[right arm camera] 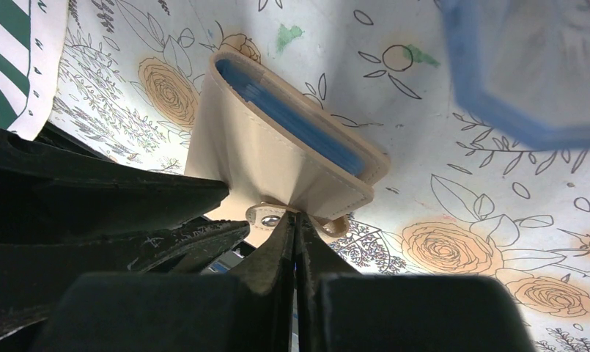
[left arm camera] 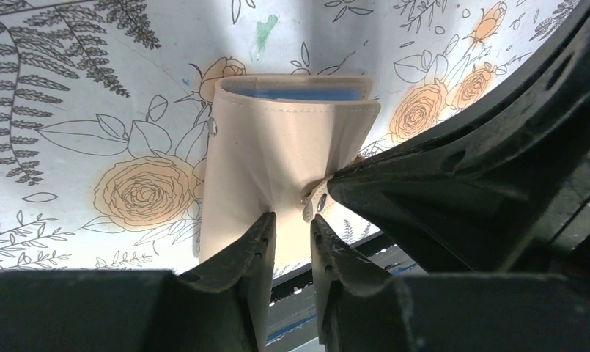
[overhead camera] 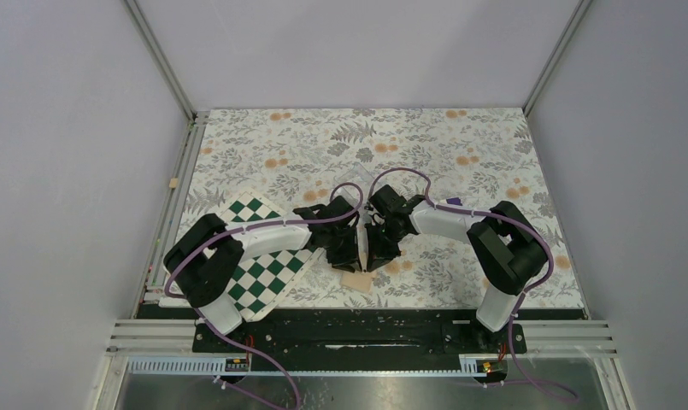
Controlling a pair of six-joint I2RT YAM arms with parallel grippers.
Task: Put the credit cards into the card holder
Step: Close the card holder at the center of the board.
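The card holder (left arm camera: 277, 147) is a tan folding wallet with blue lining showing at its far edge, and it lies near the table's front edge (overhead camera: 357, 281). My right gripper (right arm camera: 295, 218) is shut on the small clasp tab at the card holder's (right arm camera: 255, 154) right edge. My left gripper (left arm camera: 292, 220) stands just left of that tab. Its fingers are a little apart at the wallet's cover with nothing clamped between them. From above, both grippers meet over the wallet, left (overhead camera: 350, 248) and right (overhead camera: 379, 248). The credit cards are out of view.
A green-and-white chequered board (overhead camera: 263, 256) lies under the left arm and shows at the left edge of the right wrist view (right arm camera: 6, 59). A blurred, blue-edged see-through thing (right arm camera: 511, 66) hangs close to the right wrist camera. The table's front edge is just in front of the wallet.
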